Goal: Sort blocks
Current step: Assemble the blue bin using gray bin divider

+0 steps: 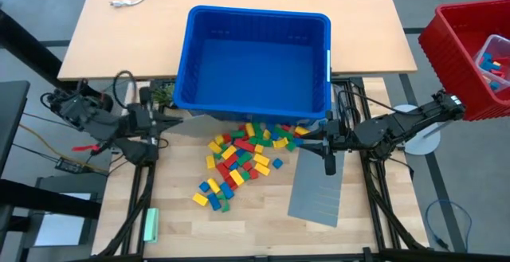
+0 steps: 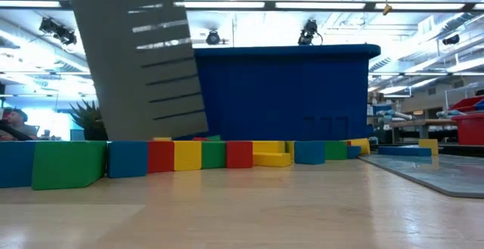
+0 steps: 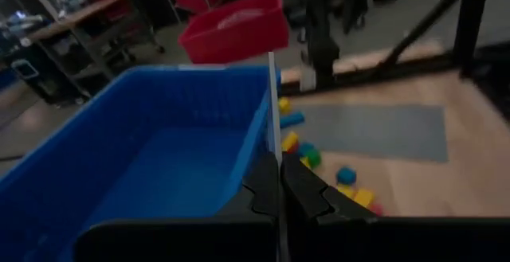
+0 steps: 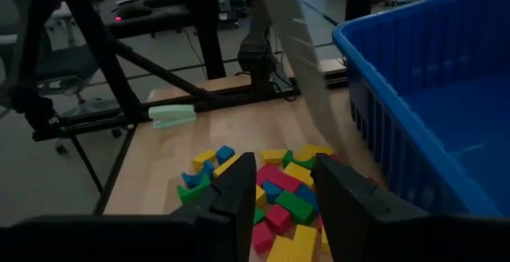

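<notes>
Fingers (image 4: 231, 194) of the right gripper (image 4: 284, 166) stand partly apart, holding nothing, above the blocks (image 1: 243, 154). The blocks lie heaped on the table beside the blue bin (image 1: 259, 13). They look light, hard and smooth, so pinch one by its flat sides. There are dozens of blocks in four colours, a big blue bin and a red one. The left gripper (image 3: 279, 174) is closed on a thin grey panel (image 2: 144, 60).

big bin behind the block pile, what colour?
Blue: the bin is solid blue inside and out, with ribbed walls. Shows best in the high view.
</notes>
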Controlling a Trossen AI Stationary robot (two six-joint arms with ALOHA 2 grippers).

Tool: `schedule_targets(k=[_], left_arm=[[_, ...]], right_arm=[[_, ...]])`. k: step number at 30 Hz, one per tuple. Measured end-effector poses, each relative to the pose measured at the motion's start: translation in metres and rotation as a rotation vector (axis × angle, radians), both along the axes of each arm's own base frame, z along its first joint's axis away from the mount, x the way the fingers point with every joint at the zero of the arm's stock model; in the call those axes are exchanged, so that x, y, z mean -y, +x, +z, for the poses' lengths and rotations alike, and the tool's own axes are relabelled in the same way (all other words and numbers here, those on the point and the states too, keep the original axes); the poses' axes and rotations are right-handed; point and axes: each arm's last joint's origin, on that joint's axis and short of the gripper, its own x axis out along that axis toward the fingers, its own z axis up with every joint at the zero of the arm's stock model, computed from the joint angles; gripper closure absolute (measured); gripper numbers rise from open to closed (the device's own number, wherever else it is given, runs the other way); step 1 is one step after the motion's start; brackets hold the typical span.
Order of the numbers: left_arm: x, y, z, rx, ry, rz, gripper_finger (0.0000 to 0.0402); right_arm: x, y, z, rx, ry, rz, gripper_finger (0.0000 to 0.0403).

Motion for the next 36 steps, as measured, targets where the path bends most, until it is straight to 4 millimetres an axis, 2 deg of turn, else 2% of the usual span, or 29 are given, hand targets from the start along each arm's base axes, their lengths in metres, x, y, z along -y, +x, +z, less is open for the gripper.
schedule_targets(k=[12, 17, 22, 36], left_arm=[[0.003, 0.005, -0.013, -0.137, 0.091, 0.006, 0.0395], [0.014, 0.022, -0.029, -0.292, 0.158, 0.012, 0.0393], [0.027, 0.041, -0.042, -0.401, 0.15, -0.036, 0.0391], [0.052, 0.073, -0.065, -0.544, -0.015, -0.114, 0.0365]], right_arm=[[0.0, 0.0, 0.0, 0.003, 0.026, -0.007, 0.0288], [0.0, 0.0, 0.0, 0.003, 0.026, -0.007, 0.029], [0.0, 0.0, 0.0, 0.003, 0.026, -0.007, 0.0289], [0.0, 0.0, 0.0, 0.002, 0.021, -0.006, 0.0293]])
